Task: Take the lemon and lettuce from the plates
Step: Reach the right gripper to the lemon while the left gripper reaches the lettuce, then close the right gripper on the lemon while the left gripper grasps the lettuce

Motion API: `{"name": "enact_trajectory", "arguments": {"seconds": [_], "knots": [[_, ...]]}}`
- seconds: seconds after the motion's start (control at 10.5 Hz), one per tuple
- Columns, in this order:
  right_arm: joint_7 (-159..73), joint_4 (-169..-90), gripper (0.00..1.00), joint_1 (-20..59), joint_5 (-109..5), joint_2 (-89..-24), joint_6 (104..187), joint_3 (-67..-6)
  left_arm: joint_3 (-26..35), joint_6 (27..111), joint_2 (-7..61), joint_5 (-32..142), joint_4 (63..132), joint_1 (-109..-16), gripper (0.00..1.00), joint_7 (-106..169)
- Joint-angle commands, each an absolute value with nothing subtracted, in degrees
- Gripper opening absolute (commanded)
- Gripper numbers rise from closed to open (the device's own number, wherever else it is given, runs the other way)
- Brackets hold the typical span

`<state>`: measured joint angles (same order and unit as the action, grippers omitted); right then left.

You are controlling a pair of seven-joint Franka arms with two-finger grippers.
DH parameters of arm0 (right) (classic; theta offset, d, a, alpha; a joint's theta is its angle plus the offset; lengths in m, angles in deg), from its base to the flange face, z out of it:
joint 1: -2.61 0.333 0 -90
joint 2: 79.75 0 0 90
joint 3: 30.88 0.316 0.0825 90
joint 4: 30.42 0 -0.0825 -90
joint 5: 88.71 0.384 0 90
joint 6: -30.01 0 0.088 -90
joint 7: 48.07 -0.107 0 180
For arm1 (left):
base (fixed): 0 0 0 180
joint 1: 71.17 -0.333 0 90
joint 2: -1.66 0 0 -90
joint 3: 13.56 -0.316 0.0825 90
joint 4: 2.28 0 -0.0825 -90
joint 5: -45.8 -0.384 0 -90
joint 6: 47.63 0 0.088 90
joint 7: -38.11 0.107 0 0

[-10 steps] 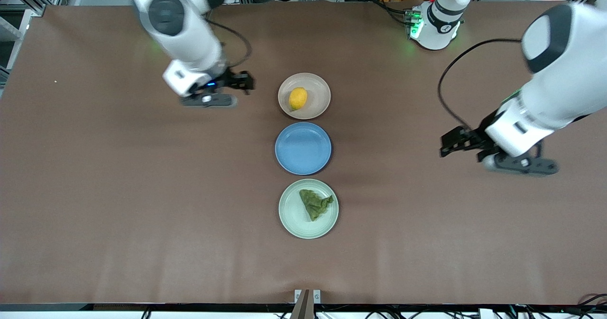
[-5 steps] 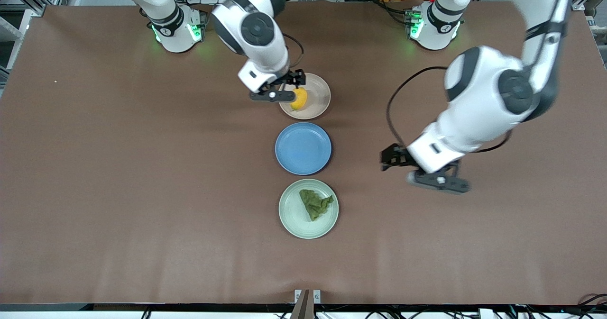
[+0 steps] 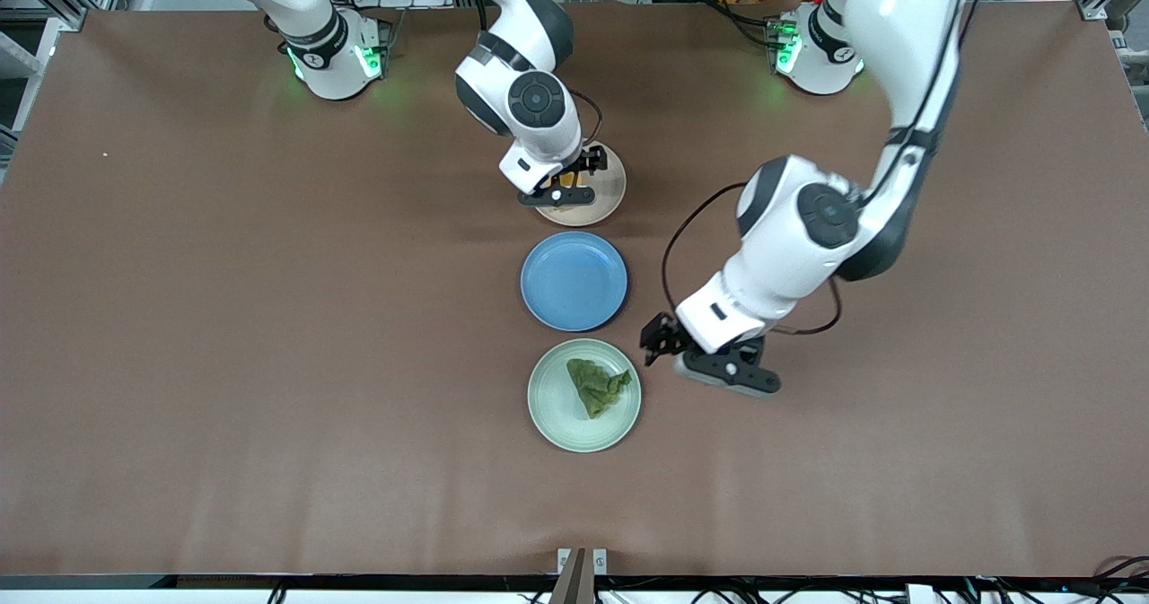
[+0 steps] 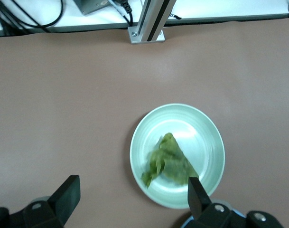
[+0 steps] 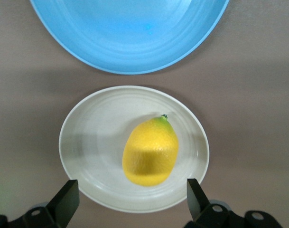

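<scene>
The yellow lemon lies on the beige plate, which also shows in the right wrist view. My right gripper hangs open over this plate, its fingers wide on either side of the lemon's end, and hides most of the lemon in the front view. The dark-green lettuce lies on the mint plate; both show in the left wrist view. My left gripper is open and empty over the table at the mint plate's rim, toward the left arm's end.
An empty blue plate sits between the two plates in a row down the table's middle. The brown table is bare on both sides. An aluminium post stands at the table edge nearest the front camera.
The right gripper has moved from beside the beige plate to over the lemon. The left gripper has swung in from the left arm's end to the mint plate's rim. Lemon and lettuce have not moved.
</scene>
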<state>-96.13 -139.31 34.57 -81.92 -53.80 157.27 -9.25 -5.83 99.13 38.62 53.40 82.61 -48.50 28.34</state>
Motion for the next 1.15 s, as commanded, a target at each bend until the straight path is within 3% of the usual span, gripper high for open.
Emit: {"name": "enact_trajectory", "arguments": {"seconds": [0.0,0.19,0.96,1.05], "knots": [[-98.7,-142.9,1.0,34.8,-82.2,-53.4,162.2,-8.6,-6.3,107.6,44.4,52.0,79.7,-45.8,1.0,28.2],[-104.2,-142.7,1.0,34.9,-82.1,-51.7,163.0,-8.6,-6.3,114.4,48.5,52.0,79.1,-44.9,1.0,28.4],[-105.6,-142.7,1.0,35.5,-81.8,-47.8,166.0,-8.5,-6.4,119.3,58.9,52.1,72.6,-41.7,1.0,28.7],[-106.0,-142.6,0.76,35.5,-81.8,-47.7,166.0,-8.5,-6.4,119.3,59.4,52.1,72.6,-41.6,1.0,28.7]]}}
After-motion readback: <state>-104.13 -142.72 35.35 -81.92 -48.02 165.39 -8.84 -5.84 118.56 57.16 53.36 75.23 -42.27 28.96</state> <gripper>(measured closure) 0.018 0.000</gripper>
